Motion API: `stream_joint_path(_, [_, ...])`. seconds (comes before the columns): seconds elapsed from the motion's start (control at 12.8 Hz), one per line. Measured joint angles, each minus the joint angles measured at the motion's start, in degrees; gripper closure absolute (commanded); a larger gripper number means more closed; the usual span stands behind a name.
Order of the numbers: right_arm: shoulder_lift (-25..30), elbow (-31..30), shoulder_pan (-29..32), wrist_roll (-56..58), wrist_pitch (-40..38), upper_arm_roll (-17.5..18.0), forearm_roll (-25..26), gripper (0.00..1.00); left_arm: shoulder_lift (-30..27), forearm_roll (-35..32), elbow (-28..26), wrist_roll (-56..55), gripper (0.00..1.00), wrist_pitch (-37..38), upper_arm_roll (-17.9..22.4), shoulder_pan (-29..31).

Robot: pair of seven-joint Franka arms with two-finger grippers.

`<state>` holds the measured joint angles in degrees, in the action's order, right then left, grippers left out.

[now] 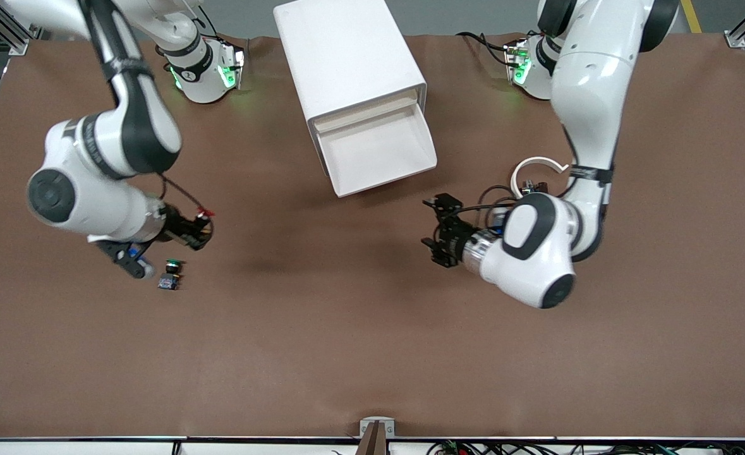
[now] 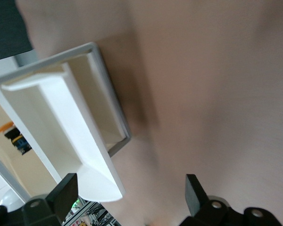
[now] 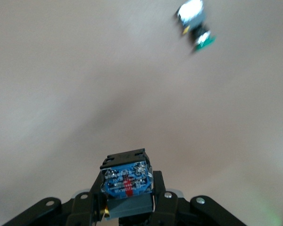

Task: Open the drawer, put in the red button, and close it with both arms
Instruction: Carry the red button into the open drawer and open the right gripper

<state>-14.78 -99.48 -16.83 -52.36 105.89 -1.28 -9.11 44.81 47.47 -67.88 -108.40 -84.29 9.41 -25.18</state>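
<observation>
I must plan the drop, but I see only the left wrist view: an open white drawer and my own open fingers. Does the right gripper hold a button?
Observer: Yes. The right gripper is shut on a button. Its bluish base shows and its cap is hidden.
Operator: Could it be the green one?
Observer: No. The green button lies on the table beside the right gripper, so the held one should be the red button.
Operator: Where is my gripper relative to the drawer?
Observer: The left gripper hangs over bare table, not over the drawer, which stands pulled out of the cabinet.
</observation>
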Motion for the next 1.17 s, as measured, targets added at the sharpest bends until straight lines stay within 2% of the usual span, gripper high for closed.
stream_joint_path(0.23, [3.0, 0.24, -10.5, -15.76, 0.11, 0.09, -0.29, 1.0, -3.68, -5.13, 0.04, 9.59, 0.0, 0.11, 3.25, 0.66])
stream_joint_path(0.7, [2.84, 1.81, -26.51, -36.0, 3.75, 0.01, -0.3, 1.0, -9.26, -27.47, 0.03, 28.23, 0.0, 0.12, 3.85, 0.27])
stream_joint_path(1.17, [-1.51, 1.72, -34.49, -43.81, 5.79, -0.12, 2.06, 1.0, -14.95, -40.44, -0.02, 56.04, 0.0, 0.14, 3.92, 0.4])
